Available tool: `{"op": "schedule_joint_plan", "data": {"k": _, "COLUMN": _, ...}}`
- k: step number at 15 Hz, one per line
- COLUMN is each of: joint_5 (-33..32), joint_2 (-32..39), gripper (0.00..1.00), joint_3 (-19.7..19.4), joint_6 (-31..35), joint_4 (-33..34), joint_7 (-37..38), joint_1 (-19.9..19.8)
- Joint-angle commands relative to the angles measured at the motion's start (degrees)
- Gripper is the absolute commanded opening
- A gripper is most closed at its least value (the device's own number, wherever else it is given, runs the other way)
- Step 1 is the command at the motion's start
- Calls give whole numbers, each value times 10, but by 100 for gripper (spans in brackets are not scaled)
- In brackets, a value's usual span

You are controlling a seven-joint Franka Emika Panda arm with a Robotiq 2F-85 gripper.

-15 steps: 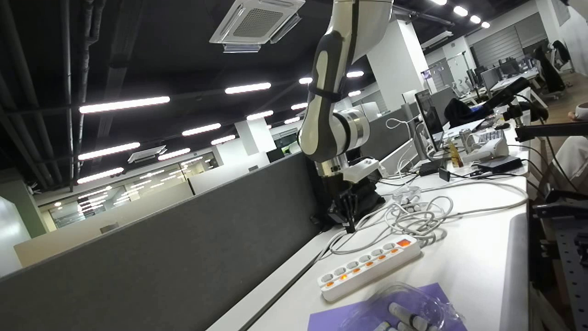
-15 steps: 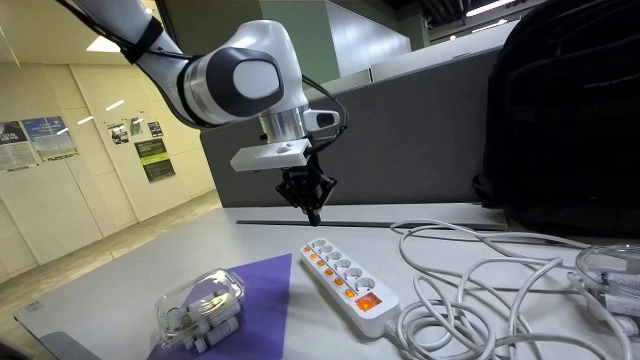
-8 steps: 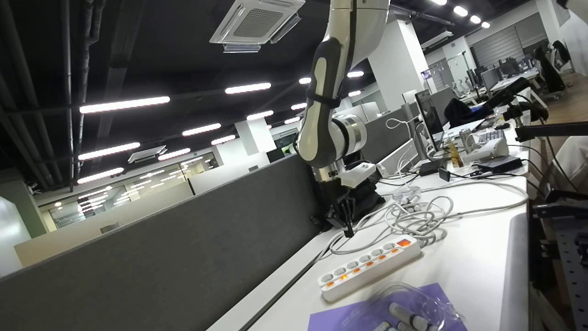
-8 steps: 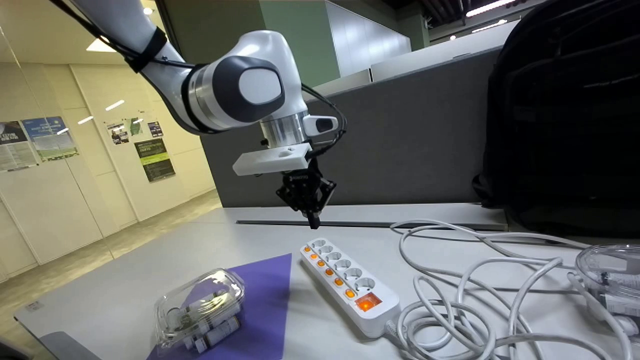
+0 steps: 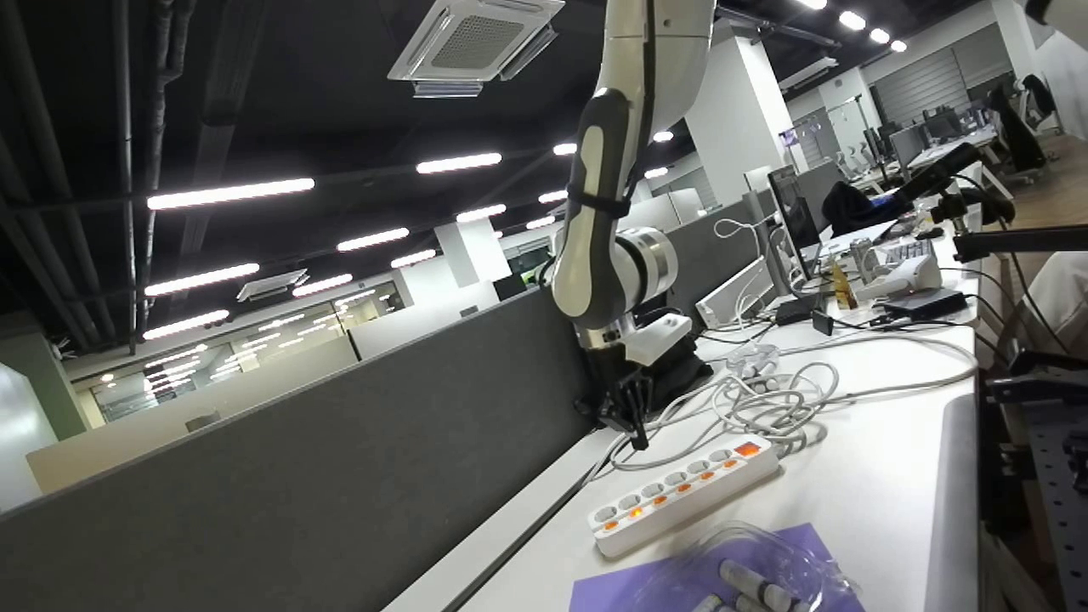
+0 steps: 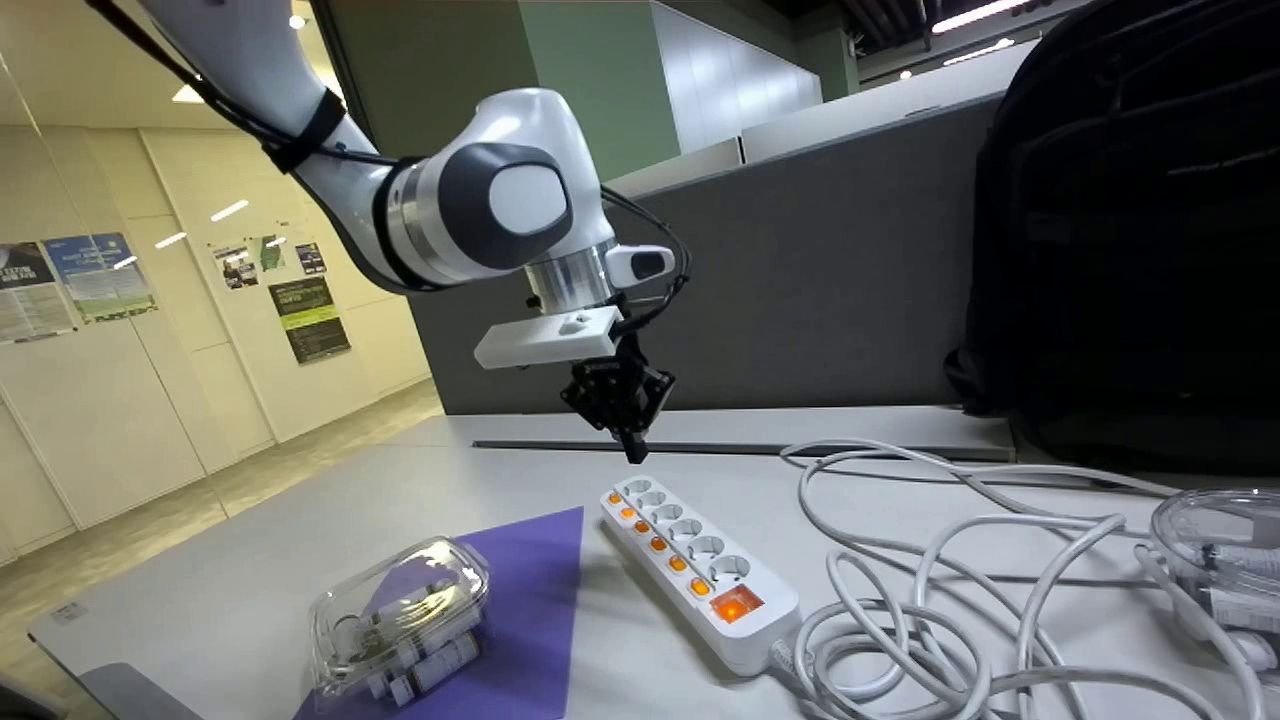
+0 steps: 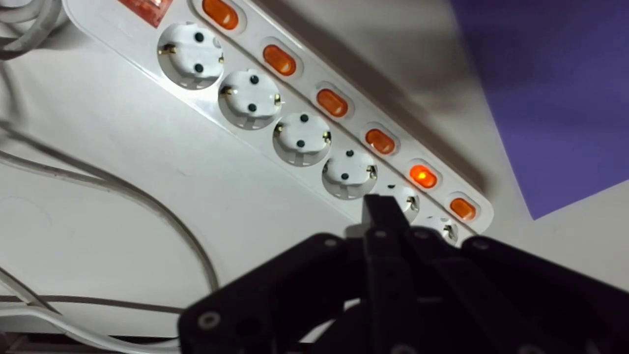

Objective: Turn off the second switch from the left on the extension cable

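Note:
The extension cable is a white power strip with sockets and orange switches, lying on the table in both exterior views point(image 5: 685, 513) point(image 6: 682, 580) and across the wrist view point(image 7: 300, 87). Its second switch from the far end glows brightly in an exterior view point(image 5: 636, 512) and in the wrist view point(image 7: 423, 176). The end switch point(image 7: 463, 209) beside it is unlit. The larger red-orange main switch point(image 6: 737, 604) is lit at the cord end. My gripper point(image 5: 639, 444) is shut and empty, pointing down above the strip point(image 6: 634, 455). Its fingertips point(image 7: 385, 202) cover part of a socket in the wrist view, apart from the strip.
A purple sheet point(image 6: 540, 580) lies beside the strip, with a clear plastic box point(image 6: 400, 620) of small bottles on it. A tangle of white cables point(image 6: 900, 640) lies by the cord end. A grey partition point(image 6: 800, 300) and black backpack point(image 6: 1120, 240) stand behind.
The arm has come down, and the gripper's fingertips are lower and nearer the strip. The gripper stays shut. The strip and the lit switch look the same.

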Motion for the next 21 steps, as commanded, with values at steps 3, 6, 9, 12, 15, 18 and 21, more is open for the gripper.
{"op": "schedule_joint_plan", "data": {"k": 3, "joint_5": -27, "joint_2": 57, "gripper": 0, "joint_3": 5, "joint_6": 0, "joint_4": 61, "joint_7": 61, "joint_1": 18}}
{"op": "schedule_joint_plan", "data": {"k": 6, "joint_5": -23, "joint_2": 79, "gripper": 0, "joint_3": 10, "joint_6": -9, "joint_4": 81, "joint_7": 69, "joint_1": 23}}
{"op": "schedule_joint_plan", "data": {"k": 9, "joint_5": -28, "joint_2": 100, "gripper": 0, "joint_3": 5, "joint_6": -14, "joint_4": 96, "joint_7": 87, "joint_1": 34}}
{"op": "schedule_joint_plan", "data": {"k": 12, "joint_5": -26, "joint_2": 118, "gripper": 0, "joint_3": 5, "joint_6": -11, "joint_4": 106, "joint_7": 100, "joint_1": 39}}
{"op": "schedule_joint_plan", "data": {"k": 15, "joint_5": -27, "joint_2": 126, "gripper": 0, "joint_3": 1, "joint_6": -6, "joint_4": 108, "joint_7": 113, "joint_1": 46}}
{"op": "schedule_joint_plan", "data": {"k": 18, "joint_5": -29, "joint_2": 124, "gripper": 0, "joint_3": -8, "joint_6": 1, "joint_4": 102, "joint_7": 135, "joint_1": 56}}
{"op": "schedule_joint_plan", "data": {"k": 21, "joint_5": -44, "joint_2": 116, "gripper": 0, "joint_3": -31, "joint_6": -2, "joint_4": 94, "joint_7": 171, "joint_1": 77}}
